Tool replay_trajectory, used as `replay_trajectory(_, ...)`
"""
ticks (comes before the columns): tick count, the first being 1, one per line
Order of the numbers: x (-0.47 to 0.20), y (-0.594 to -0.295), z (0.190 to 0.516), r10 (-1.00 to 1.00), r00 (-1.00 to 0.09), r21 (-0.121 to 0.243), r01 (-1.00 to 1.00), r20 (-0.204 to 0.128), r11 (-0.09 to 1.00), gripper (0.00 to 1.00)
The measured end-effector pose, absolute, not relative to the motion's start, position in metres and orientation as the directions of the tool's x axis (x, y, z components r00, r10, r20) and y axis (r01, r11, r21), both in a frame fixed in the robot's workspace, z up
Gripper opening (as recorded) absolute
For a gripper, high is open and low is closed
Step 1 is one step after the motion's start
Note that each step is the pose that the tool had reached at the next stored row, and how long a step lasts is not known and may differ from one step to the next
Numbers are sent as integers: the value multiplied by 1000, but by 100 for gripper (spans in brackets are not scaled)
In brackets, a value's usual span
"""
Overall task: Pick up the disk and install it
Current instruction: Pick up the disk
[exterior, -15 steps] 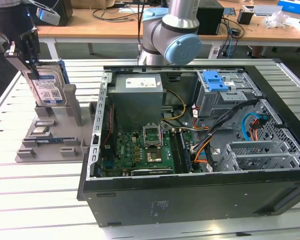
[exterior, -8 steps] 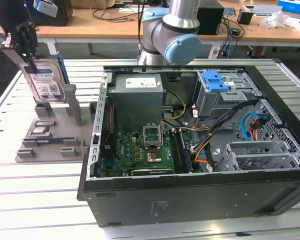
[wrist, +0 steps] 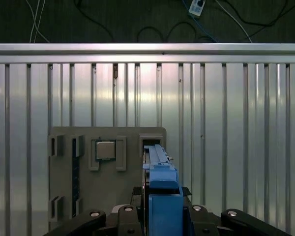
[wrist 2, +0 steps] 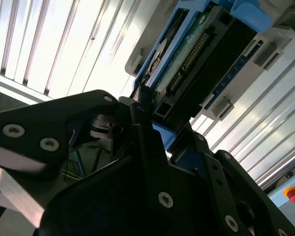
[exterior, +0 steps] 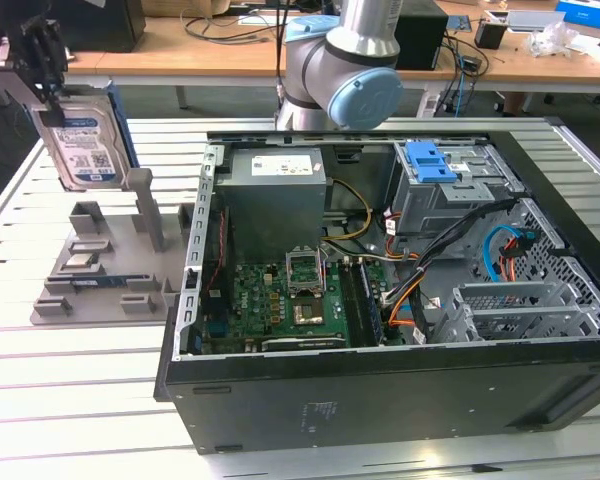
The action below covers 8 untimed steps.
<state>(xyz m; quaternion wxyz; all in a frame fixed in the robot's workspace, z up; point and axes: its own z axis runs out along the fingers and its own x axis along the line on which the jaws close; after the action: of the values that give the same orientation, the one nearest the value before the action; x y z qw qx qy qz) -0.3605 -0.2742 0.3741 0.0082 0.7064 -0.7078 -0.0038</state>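
While the black gripper's (exterior: 50, 95) fingers (wrist 2: 146, 135) clamp the flat silver blue-framed disk (exterior: 85, 145) upright, it hangs over the grey plastic holder (exterior: 100, 270) on the slatted metal worktop (exterior: 80, 380).

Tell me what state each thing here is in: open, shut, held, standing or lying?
The disk: upright, clamped, over the grey stand.
The gripper: jaws shut on the disk.
The grey stand: lying flat, chip seated in one pocket.
The computer case: on its side, open, insides exposed.
The blue bracket: seated on the grey cage.
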Motion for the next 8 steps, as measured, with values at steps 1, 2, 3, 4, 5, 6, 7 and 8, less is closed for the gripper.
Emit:
replay_trajectory(1,-360,-274,376,-1000,-2,17,-1000,6,2,36)
replay_trajectory(2,-360,-274,378,-1000,-2,17,-1000,6,2,36)
replay_trajectory(3,-360,-274,379,-1000,-2,17,-1000,6,2,36)
replay_trajectory(4,-360,-274,381,-1000,-2,17,-1000,6,2,36)
replay_trajectory(5,-361,-274,383,-1000,-2,17,-1000,6,2,36)
replay_trajectory(6,-361,-274,384,-1000,-2,17,-1000,6,2,36)
replay_trajectory(7,-360,-274,386,-1000,-2,17,-1000,6,2,36)
replay_trajectory(8,-360,-274,388,-1000,-2,17,-1000,6,2,36)
